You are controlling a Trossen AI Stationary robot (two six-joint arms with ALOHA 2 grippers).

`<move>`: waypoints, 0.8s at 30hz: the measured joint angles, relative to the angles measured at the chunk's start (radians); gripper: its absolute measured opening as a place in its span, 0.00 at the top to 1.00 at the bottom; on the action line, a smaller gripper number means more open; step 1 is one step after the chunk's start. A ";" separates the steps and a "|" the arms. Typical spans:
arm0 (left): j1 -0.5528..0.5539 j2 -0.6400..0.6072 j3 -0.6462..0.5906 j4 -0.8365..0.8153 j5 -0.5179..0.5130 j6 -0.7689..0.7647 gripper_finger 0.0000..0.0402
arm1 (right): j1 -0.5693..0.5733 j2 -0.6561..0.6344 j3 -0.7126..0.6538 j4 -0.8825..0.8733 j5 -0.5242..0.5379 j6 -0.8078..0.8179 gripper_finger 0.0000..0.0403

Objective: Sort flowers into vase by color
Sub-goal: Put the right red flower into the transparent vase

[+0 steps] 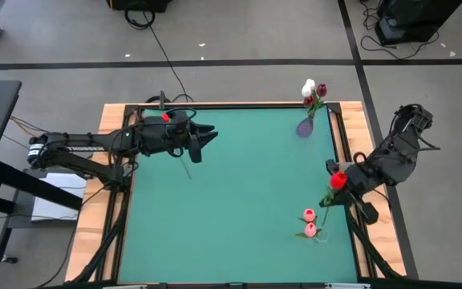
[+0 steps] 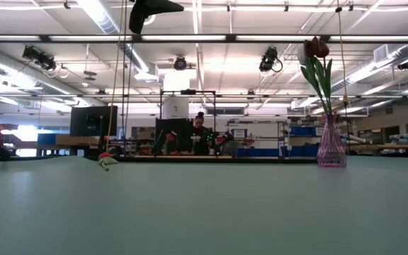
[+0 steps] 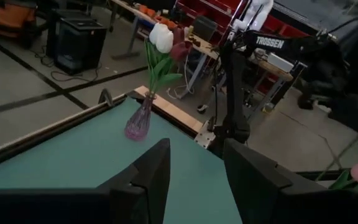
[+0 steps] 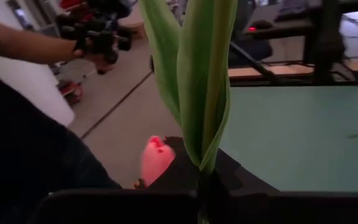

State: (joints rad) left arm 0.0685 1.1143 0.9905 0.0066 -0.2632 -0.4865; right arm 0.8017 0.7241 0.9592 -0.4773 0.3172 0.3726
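Right fingers (image 1: 345, 183) clamp a red tulip (image 1: 338, 180) at the desk's (image 1: 231, 201) right edge; left fingers (image 1: 203, 138) hover half-open, empty, 2 pink tulips (image 1: 310, 222) standing near the right hand

My right gripper's (image 4: 204, 186) green tulip leaves (image 4: 197, 74) run off the frame's top; their bloom is unseen there.

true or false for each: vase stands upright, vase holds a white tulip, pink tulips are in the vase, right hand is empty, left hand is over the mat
1. The vase stands upright: true.
2. It holds a white tulip: true.
3. The pink tulips are in the vase: false, they stand in another, clear vase near the right hand.
4. The right hand is empty: false, it is shut on a red tulip.
5. The left hand is over the mat: true.
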 joint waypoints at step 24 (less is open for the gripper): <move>0.000 0.000 0.000 0.000 0.003 -0.115 0.61 | 0.262 0.063 -0.293 0.298 0.243 0.028 0.92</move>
State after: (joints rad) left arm 0.0681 1.1145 0.9905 0.0067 -0.2604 -0.6018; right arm 1.0637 0.7868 0.6660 -0.1795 0.5602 0.4003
